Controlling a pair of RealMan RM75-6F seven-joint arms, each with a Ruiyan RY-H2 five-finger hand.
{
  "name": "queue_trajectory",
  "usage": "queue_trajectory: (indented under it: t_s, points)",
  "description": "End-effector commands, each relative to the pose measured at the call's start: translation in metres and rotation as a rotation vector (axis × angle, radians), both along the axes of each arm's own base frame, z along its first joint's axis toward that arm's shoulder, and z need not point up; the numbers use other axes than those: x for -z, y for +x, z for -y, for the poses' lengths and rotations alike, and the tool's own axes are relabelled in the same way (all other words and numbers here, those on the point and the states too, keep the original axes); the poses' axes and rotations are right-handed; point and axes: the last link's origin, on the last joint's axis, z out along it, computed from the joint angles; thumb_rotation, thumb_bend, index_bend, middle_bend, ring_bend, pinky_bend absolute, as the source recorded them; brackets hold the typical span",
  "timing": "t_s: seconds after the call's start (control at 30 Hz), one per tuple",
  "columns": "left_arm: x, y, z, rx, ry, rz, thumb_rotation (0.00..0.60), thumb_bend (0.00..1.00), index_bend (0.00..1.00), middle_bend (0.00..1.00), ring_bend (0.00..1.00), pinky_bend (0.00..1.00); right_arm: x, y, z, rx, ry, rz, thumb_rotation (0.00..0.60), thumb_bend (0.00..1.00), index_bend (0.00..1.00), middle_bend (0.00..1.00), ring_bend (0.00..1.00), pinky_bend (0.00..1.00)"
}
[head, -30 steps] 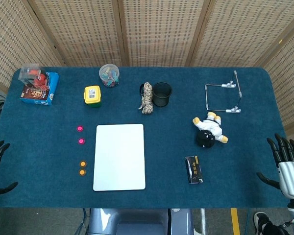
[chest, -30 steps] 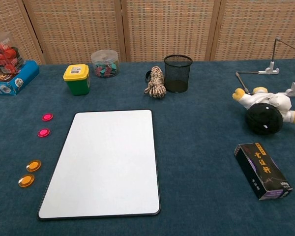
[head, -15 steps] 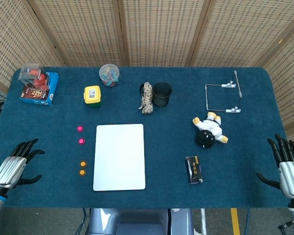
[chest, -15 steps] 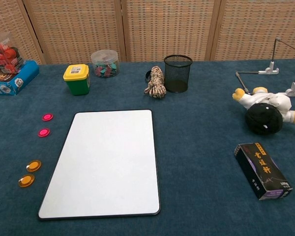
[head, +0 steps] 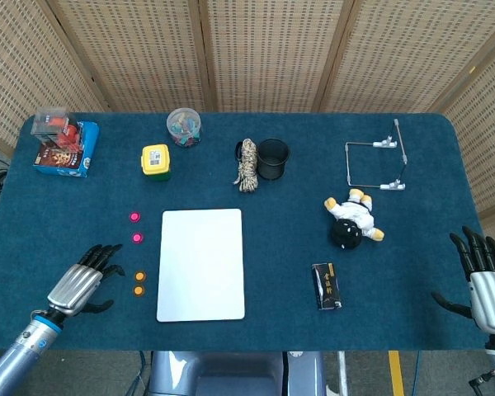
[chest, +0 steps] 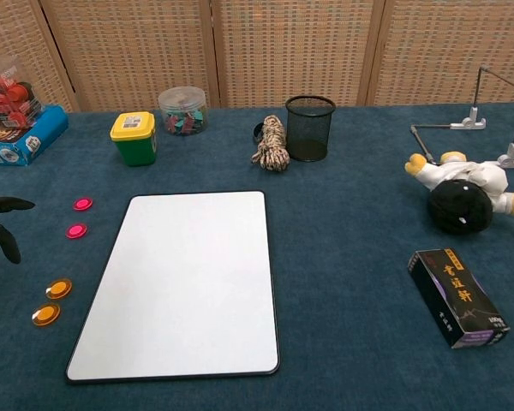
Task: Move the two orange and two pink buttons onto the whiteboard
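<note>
Fingers [head: 103, 254] of the left hand [head: 81, 285] are spread apart and hold nothing; they reach toward the buttons from the counter's near left, their tips close to the two orange buttons but not touching them. In the chest view only dark fingertips of this hand show at the left edge, level with the pink buttons. The right hand [head: 485, 285] stands at the near right corner of the counter [head: 412, 313], fingers extended and apart, empty, well away from everything.

Just to the right of the left hand lie the orange buttons [head: 139, 283], one behind the other, beside the whiteboard's left edge. Farther back along that same edge sit the two pink buttons [head: 136, 228], also one behind the other. None of the four rests on the whiteboard [head: 201, 264], which lies flat near the counter's front middle.

Right of the whiteboard is a small black box [head: 327, 285], and behind that a plush toy [head: 353, 219]. Along the back stand a blue carton [head: 64, 148], a yellow-lidded green tub [head: 156, 161], a clear jar [head: 184, 126], a coil of rope [head: 247, 165], a black mesh cup [head: 273, 158] and a wire stand [head: 378, 165].
</note>
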Motion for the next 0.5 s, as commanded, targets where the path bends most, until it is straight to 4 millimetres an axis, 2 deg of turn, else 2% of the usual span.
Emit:
queue_trajectory:
  t_s: [0.03, 0.5]
  points:
    - [0.01, 0.002, -0.002, 0.06, -0.028, -0.046, 0.6, 0.29, 0.35, 0.0, 0.0, 0.0, 0.0, 0.0, 0.0, 0.0, 0.0, 0.001, 0.6, 0.0, 0.0, 0.0, 0.0, 0.0]
    - [0.04, 0.012, -0.008, 0.162, -0.061, -0.132, 0.6, 0.35, 0.38, 0.0, 0.0, 0.0, 0.0, 0.0, 0.0, 0.005, 0.0, 0.006, 0.6, 0.0, 0.0, 0.0, 0.0, 0.0]
